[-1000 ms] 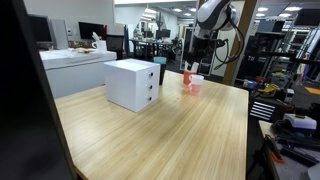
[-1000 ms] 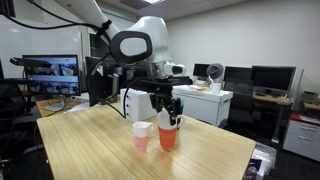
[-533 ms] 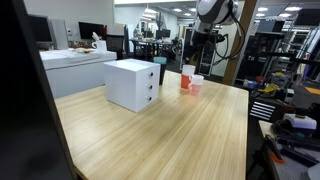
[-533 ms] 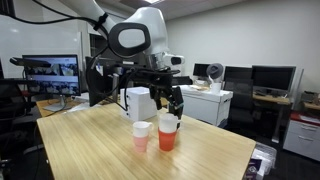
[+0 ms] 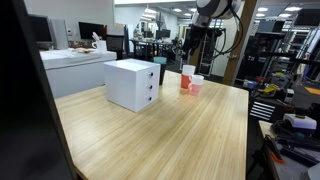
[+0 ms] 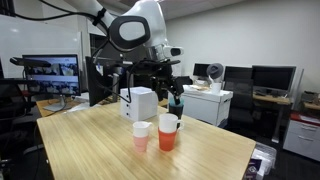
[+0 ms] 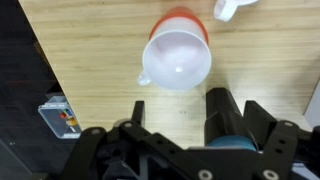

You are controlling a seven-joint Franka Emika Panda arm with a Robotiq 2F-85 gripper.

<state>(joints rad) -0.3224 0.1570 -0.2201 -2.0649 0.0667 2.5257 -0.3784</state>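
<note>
Over the far end of the table (image 6: 80, 150): gripper (image 6: 172, 96), jaws spread wide, nothing between them. Hangs clear above the white cup (image 6: 168, 123), touching neither it nor anything else.

Directly below in the wrist view: white cup (image 7: 178, 62) seen straight down its mouth, with a small lug on the rim. Sits upright, nested inside the orange cup (image 7: 185, 17), of which only an arc of rim shows behind it. Dark fingers (image 7: 224, 112) along the bottom edge, well short of the cup, a black cup with a teal top partly in between.

Just beside the orange cup (image 6: 167, 140), apart from it: a smaller pink cup (image 6: 141, 137), also upright. Probably the same cup at the top right corner of the wrist view, though only a white sliver shows there.

Behind the cups, near but not touching: a white box (image 6: 140, 103) with three drawer fronts. In an exterior view, box (image 5: 132, 84) near mid-table, with orange cup (image 5: 187, 77) and pink cup (image 5: 196, 87) close together by the far edge of the table (image 5: 160, 130).
</note>
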